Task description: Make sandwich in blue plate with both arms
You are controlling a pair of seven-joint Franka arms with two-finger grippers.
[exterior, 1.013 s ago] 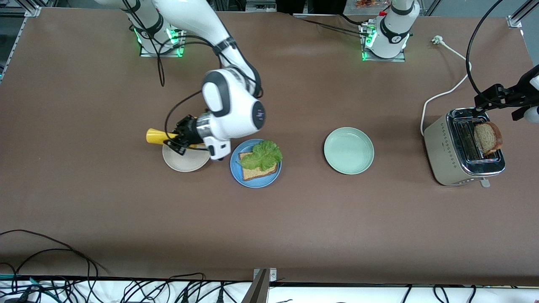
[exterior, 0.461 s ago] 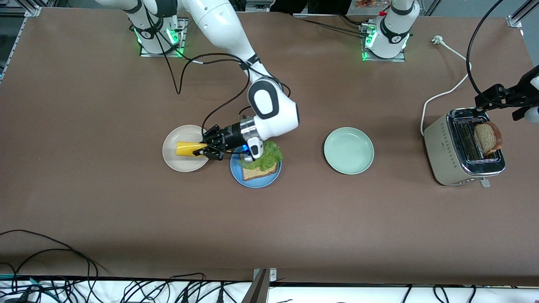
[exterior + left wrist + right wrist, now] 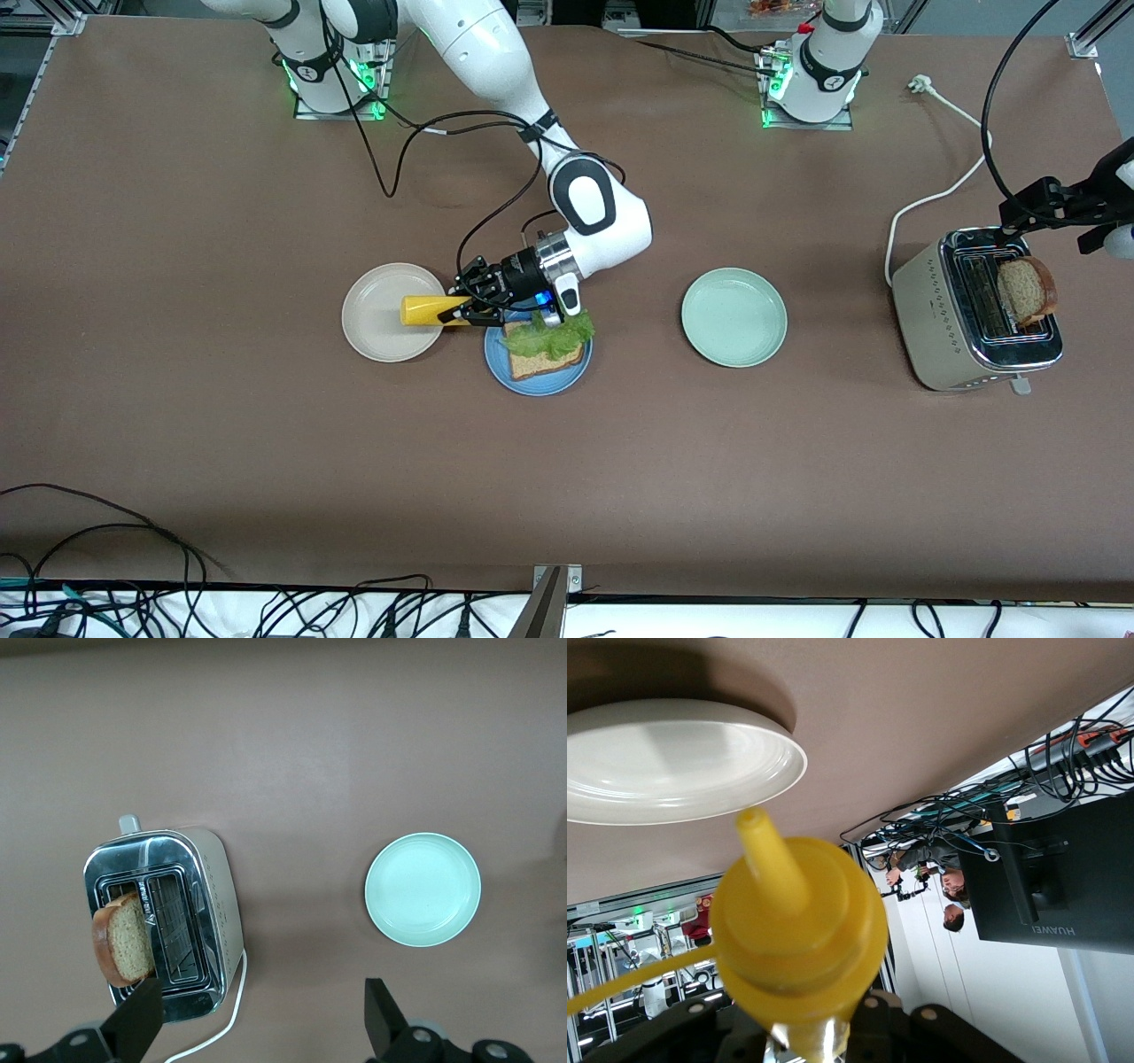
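Observation:
The blue plate [image 3: 532,383] carries a brown bread slice [image 3: 547,361] with a green lettuce leaf [image 3: 551,330] on top. My right gripper [image 3: 468,304] hangs over the gap between the blue plate and a cream plate [image 3: 376,341], shut on a yellow squeeze bottle [image 3: 430,310] held sideways. The right wrist view shows the bottle's cap and nozzle [image 3: 799,935] over the cream plate [image 3: 673,771]. A second bread slice [image 3: 1028,289] stands in the toaster [image 3: 961,341]. My left gripper [image 3: 1019,217] waits above the toaster, open and holding nothing [image 3: 257,1023].
A pale mint-green plate [image 3: 733,317], with nothing on it, sits between the blue plate and the toaster; it also shows in the left wrist view [image 3: 423,889]. The toaster's white cord [image 3: 930,199] runs toward the left arm's base. Cables lie along the table edge nearest the front camera.
My right arm has swung the yellow bottle toward the left arm's end of the table, from over the cream plate's outer edge to beside the blue plate. The left arm has not moved.

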